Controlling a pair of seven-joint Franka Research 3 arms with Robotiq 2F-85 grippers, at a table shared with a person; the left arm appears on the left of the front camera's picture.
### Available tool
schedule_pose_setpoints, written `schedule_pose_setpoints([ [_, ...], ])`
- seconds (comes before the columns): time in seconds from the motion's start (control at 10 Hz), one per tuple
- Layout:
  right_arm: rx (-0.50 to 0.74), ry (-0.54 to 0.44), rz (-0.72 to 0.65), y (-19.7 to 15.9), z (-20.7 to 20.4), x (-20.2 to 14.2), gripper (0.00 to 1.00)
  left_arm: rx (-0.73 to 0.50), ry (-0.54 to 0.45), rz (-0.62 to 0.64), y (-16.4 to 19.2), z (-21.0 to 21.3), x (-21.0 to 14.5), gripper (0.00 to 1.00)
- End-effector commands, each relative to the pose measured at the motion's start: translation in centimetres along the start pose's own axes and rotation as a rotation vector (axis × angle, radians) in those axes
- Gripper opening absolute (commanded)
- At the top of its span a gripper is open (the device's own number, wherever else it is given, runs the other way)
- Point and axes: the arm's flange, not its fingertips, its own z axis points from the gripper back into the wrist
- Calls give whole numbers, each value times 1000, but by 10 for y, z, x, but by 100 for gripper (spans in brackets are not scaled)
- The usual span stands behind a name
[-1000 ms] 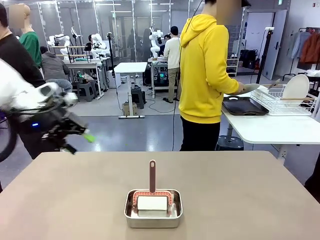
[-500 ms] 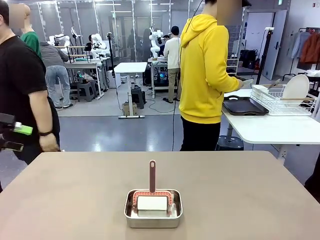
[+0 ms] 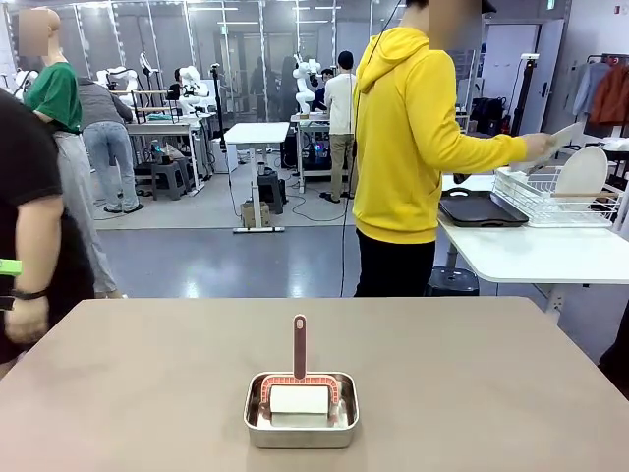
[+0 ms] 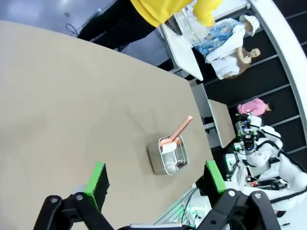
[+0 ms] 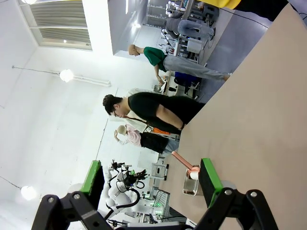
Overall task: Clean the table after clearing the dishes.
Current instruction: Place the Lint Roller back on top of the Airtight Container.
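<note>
Left wrist view, left fingers (image 4: 156,177) spread apart above the table (image 4: 72,105), right fingers (image 5: 151,176) apart likewise

A: Left arm — entry?
B: A second ago it reached in blurred from the picture's left, above the table's (image 3: 491,393) far-left corner. Half a second ago only the gripper's green pad and black finger showed at the edge. Now a sliver of green pad (image 3: 8,266) remains at the left border.

A: Person in yellow (image 3: 408,147)?
B: Arm was low over the dark tray; now raised, hand (image 3: 539,147) holding a pale item above the wire rack (image 3: 550,202).

A: Bystanders?
B: Person in black (image 3: 25,226) has walked further left, partly cut off; person in green (image 3: 54,93) now unobstructed.
</note>
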Motion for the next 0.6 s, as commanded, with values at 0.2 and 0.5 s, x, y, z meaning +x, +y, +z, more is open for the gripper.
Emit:
schedule_pose_setpoints([
  [0.2,5,6,5,3,1,-3,100,-3,1,-32,-15,4,3,100],
  [0.5,5,6,5,3,1,-3,100,17,20,-27,-14,2,2,100],
])
